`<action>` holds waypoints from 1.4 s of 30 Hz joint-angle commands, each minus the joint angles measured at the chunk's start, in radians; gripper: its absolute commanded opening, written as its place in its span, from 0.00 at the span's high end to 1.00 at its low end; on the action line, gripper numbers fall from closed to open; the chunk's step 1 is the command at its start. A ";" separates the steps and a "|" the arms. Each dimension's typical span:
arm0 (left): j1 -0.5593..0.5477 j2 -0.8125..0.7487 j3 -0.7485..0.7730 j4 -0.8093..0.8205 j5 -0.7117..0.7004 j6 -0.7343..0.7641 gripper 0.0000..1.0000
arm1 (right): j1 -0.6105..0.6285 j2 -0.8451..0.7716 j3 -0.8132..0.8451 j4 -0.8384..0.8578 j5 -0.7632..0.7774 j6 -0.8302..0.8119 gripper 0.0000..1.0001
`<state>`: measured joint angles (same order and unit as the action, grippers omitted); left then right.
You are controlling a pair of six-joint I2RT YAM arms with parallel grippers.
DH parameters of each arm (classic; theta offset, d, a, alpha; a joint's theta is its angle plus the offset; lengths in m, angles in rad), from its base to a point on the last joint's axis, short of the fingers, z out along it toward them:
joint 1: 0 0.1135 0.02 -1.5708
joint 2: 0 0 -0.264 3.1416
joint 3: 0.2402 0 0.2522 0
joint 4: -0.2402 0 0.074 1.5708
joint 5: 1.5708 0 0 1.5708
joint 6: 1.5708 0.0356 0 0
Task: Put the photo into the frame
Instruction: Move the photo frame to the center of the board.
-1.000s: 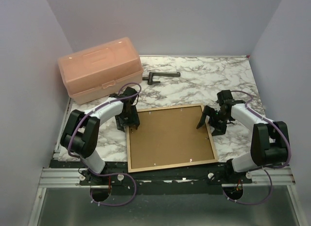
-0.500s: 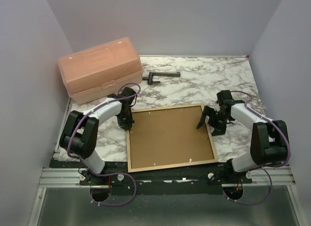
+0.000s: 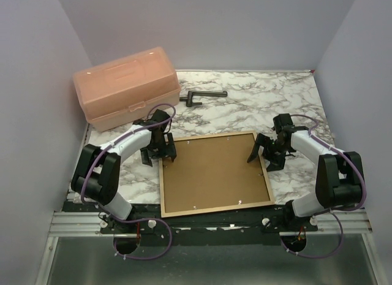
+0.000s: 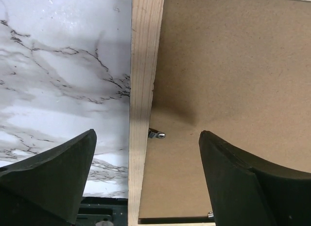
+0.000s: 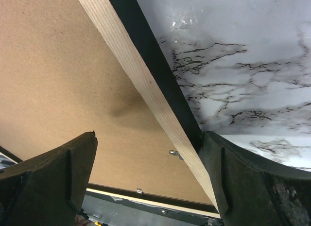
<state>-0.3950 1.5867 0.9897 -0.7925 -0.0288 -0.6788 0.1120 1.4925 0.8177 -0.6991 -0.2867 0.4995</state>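
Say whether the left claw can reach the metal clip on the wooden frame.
Probably yes: the open left claw straddles the tan wooden frame beside its small metal clip; nothing intervenes.

Surface: white marble-patterned table [image 3: 257, 95] with grey veins, walled on the left, far and right sides.
Far left corner: translucent peach storage box [image 3: 125, 86], lid closed, set at an angle to the edges.
Far edge, middle: dark metal tool [image 3: 202, 96], lying flat, right of the storage box and apart from it.
Near edge, middle: frame [image 3: 162, 187], lying flat and slightly turned, tan wood face up, a brown board [image 3: 214, 171] filling it; its near side reaches the surface's near edge.
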 commanded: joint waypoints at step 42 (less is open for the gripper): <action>0.114 0.080 0.135 0.042 0.170 0.082 0.06 | 0.047 0.270 0.262 0.061 -0.143 -0.005 0.01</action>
<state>-0.2634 1.6745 1.0962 -0.7353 0.1345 -0.6125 0.1310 1.7473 1.0557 -0.6693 -0.4133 0.5159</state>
